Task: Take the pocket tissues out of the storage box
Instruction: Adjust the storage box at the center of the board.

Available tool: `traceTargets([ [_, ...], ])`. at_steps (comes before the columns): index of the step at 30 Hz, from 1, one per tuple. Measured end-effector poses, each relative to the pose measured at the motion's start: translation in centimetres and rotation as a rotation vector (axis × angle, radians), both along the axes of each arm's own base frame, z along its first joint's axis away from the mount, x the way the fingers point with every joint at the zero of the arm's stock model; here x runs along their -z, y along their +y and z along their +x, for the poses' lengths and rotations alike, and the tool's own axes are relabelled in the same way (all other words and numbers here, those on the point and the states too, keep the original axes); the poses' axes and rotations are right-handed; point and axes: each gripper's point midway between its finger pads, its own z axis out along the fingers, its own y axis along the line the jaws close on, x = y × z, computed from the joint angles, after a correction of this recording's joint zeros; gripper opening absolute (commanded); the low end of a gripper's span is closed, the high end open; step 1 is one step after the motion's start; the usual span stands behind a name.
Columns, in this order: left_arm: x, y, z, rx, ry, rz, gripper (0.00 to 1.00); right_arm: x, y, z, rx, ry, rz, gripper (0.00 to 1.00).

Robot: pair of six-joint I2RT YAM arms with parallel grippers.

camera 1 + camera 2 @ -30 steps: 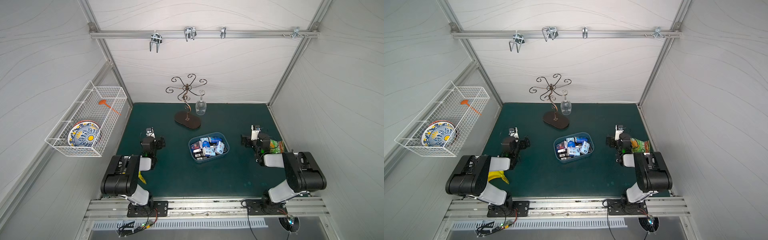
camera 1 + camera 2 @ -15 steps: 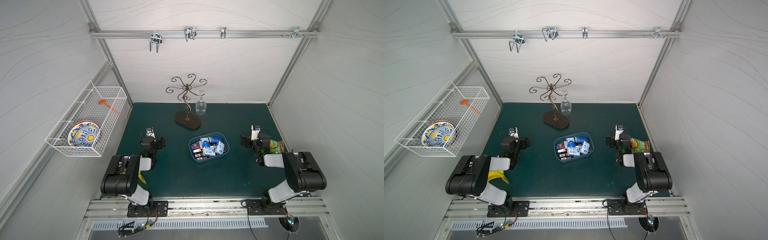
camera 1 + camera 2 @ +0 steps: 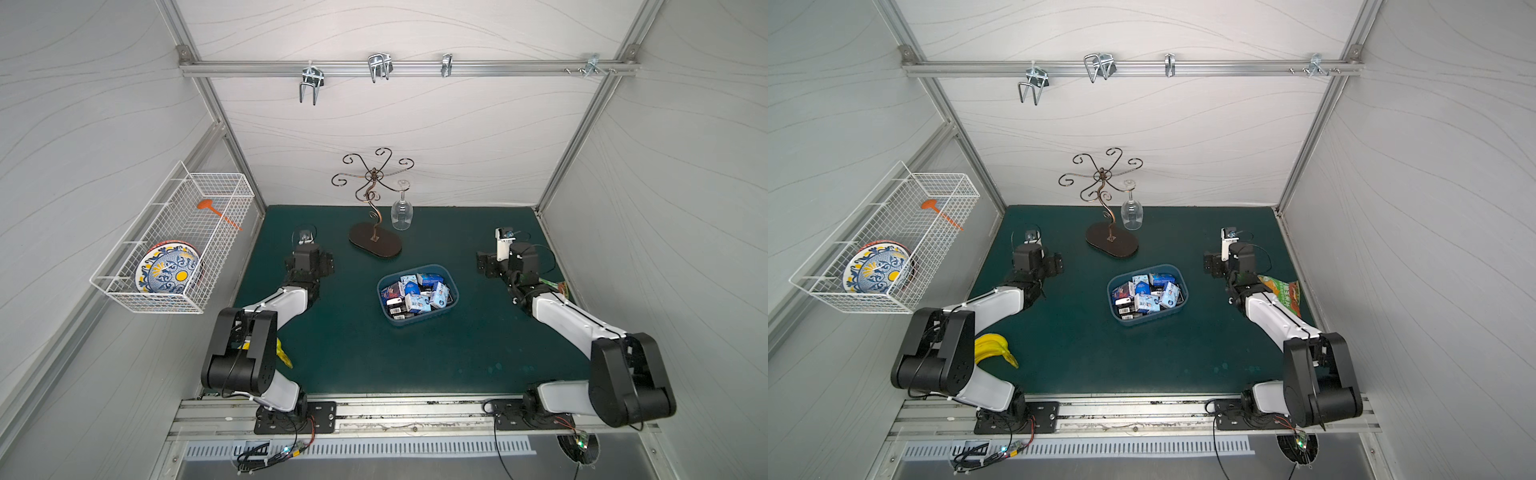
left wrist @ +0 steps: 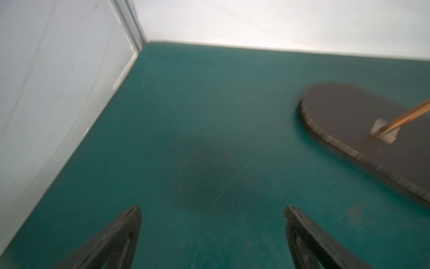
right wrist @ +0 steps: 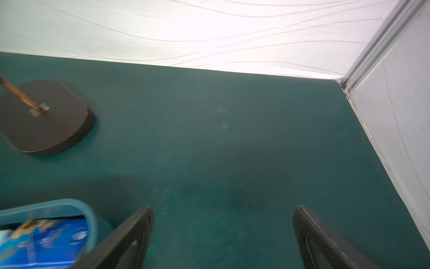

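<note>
Pocket tissues (image 3: 417, 291) are seen piled loosely in the storage box (image 3: 415, 322), which stands near the middle of the desk (image 3: 353, 353), between the two arms and in front of the oval base of the metal stand (image 3: 375, 245). No pack is seen on the desk outside the box in either top view, so the task is judged to be at its very start: nothing has been taken out, and every pack is left to be removed.

The left gripper (image 4: 213, 209) is shown in its wrist view with its fingers spread wide and nothing between them, over bare desk and well apart from the box. The right gripper (image 5: 225, 209) is likewise wide apart and empty; a corner of the box, with a blue pack inside it, is seen just beside one of its fingers in the right wrist view.

As to writing, white lettering can be made out on the black packs and pictures on the blue and white ones, but nothing can be read at this size, and the blue pack in the wrist view is blurred. White characters are also seen on the green and orange snack bag (image 3: 1281, 291) beside the right arm; they cannot be read either.
</note>
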Motion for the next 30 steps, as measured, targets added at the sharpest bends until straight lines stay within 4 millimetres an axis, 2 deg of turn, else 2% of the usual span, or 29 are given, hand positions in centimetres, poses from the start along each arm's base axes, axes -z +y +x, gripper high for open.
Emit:
traceTargets([
  [3,-3.1,-2.1,0.5,-0.037,0.01,-0.029,1.0,0.5,2.5,-1.7,-0.034,0.096,-0.023,0.99],
  [6,-4.4,-4.9,-0.5,-0.059,0.049,-0.053,0.99,2.5,4.4,-4.4,-0.076,0.224,-0.04,0.98],
  [10,-3.4,-7.8,-3.1,-0.072,0.139,-0.105,0.99,5.0,5.3,-7.6,-0.107,0.38,-0.024,0.88],
  [15,-1.1,-7.0,-5.7,-0.135,0.22,-0.144,0.91,6.2,6.3,-9.7,-0.143,0.482,0.016,0.69],
  [18,-0.1,-6.4,-8.0,-0.162,0.246,-0.182,0.89,6.4,6.8,-10.2,-0.163,0.508,0.044,0.58],
  [20,-0.1,-6.2,-9.1,-0.175,0.25,-0.213,0.89,6.7,7.1,-10.3,-0.171,0.525,0.056,0.5],
  [25,-1.1,-6.7,-10.0,-0.18,0.231,-0.266,0.87,8.6,8.2,-9.2,-0.183,0.591,0.048,0.42],
  [30,-1.4,-7.4,-10.3,-0.162,0.23,-0.276,0.86,9.9,8.8,-8.4,-0.179,0.626,0.038,0.26],
])
